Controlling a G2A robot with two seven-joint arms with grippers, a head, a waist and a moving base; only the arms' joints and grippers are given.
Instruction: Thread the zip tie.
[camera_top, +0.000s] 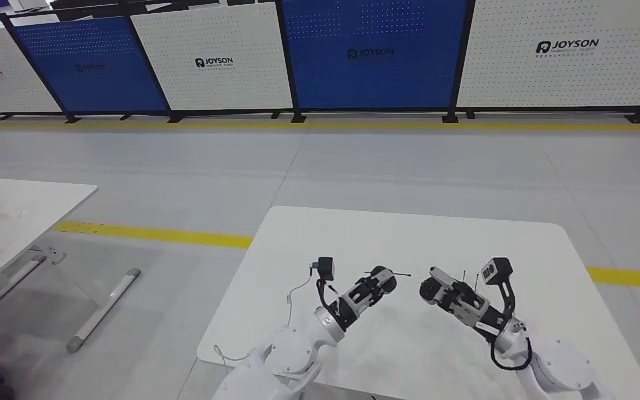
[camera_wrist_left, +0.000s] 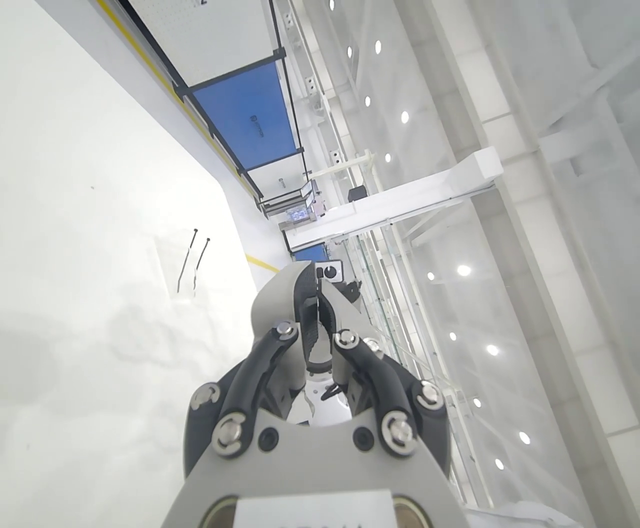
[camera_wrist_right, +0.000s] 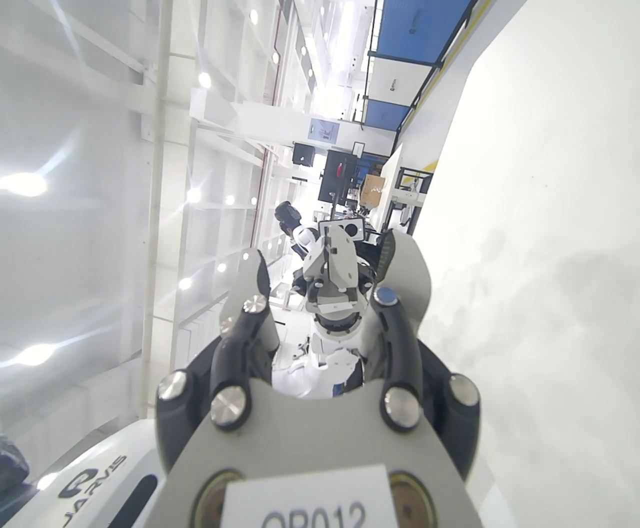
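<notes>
Above flat white table (camera_top: 400, 230): left gripper (camera_wrist_left: 317, 280) clamped on thin black plastic zip tie (camera_top: 404, 273), right gripper (camera_top: 428, 283) spread apart, empty. Likely risk: springy tail flexing aside, jaws closing on air.

- The zip tie (camera_top: 403, 273) at the left gripper (camera_top: 388, 273): its gripped end is hidden between the fingers (camera_wrist_left: 305, 295).
- Two loose ties (camera_wrist_left: 187, 260) near the right gripper: details too small to tell.

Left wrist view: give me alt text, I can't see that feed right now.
The left pincer is shut, fingertips pressed together, over the white table. Two black zip ties lie side by side on the table beyond it, close together but not touching.
</notes>
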